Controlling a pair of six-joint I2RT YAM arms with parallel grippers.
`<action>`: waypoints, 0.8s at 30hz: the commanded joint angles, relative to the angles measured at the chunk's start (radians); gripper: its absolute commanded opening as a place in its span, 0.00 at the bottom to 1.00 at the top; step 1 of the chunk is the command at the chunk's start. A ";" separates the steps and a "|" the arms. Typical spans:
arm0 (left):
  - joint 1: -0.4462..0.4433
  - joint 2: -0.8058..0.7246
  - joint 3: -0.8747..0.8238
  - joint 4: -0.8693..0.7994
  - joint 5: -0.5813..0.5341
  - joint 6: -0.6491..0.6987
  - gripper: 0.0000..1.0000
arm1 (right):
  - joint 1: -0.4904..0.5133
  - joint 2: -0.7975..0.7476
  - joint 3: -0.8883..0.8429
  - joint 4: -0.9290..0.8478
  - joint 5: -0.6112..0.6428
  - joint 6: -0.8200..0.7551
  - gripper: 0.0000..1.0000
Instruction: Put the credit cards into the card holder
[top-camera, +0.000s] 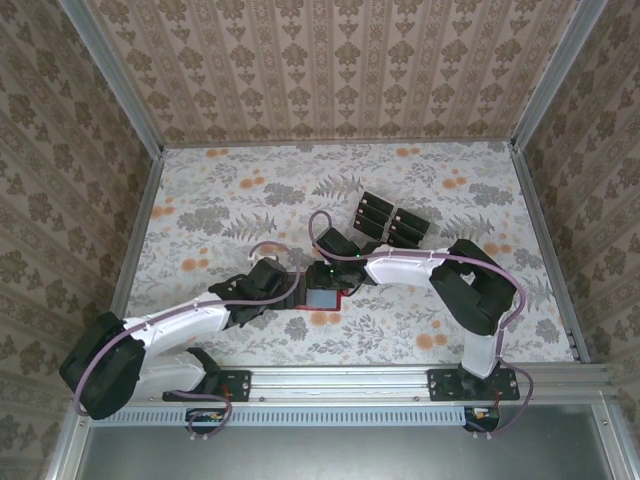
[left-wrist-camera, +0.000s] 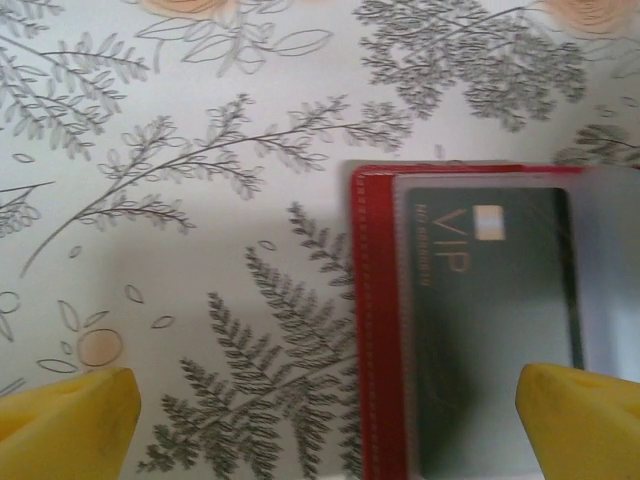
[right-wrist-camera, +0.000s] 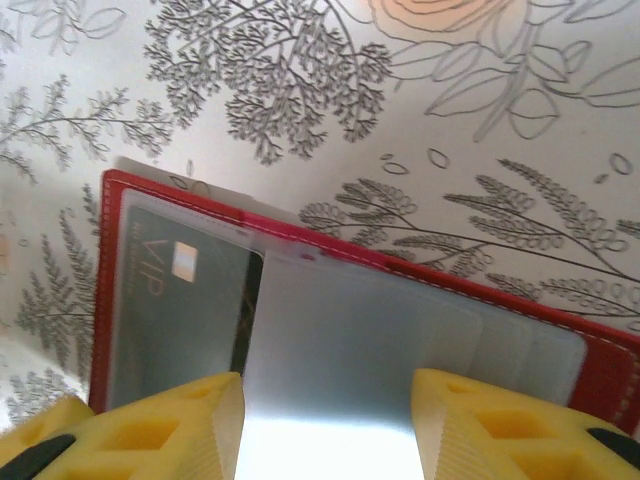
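Holder (top-camera: 325, 297), one, open on table (top-camera: 220, 200), one VIP card (left-wrist-camera: 490, 320) inside; loose cards (top-camera: 390, 220) clustered beyond, number unclear. Left gripper (left-wrist-camera: 330, 425) gapes over its red edge; right gripper (right-wrist-camera: 328, 400) straddles its clear sleeve (right-wrist-camera: 330, 330), grip indeterminable.

From above, the card holder (top-camera: 322, 298) lies partly hidden under the right pincer (top-camera: 327, 278), and the credit cards (top-camera: 390, 220) beyond are too small to count. The left wrist view cuts the holder off at its right and bottom edges, and the fine print on the VIP card (left-wrist-camera: 480, 300) is blurred. In the right wrist view the clear sleeve (right-wrist-camera: 330, 340) runs off the bottom edge into glare.
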 joint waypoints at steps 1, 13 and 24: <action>-0.032 -0.027 -0.023 0.020 -0.011 -0.023 1.00 | -0.006 0.029 -0.008 0.049 -0.052 0.052 0.48; -0.110 -0.060 -0.069 0.125 -0.034 -0.027 1.00 | -0.014 0.035 -0.041 0.113 -0.076 0.105 0.48; -0.145 -0.020 -0.063 0.205 -0.043 -0.011 1.00 | -0.014 0.036 -0.056 0.130 -0.078 0.120 0.48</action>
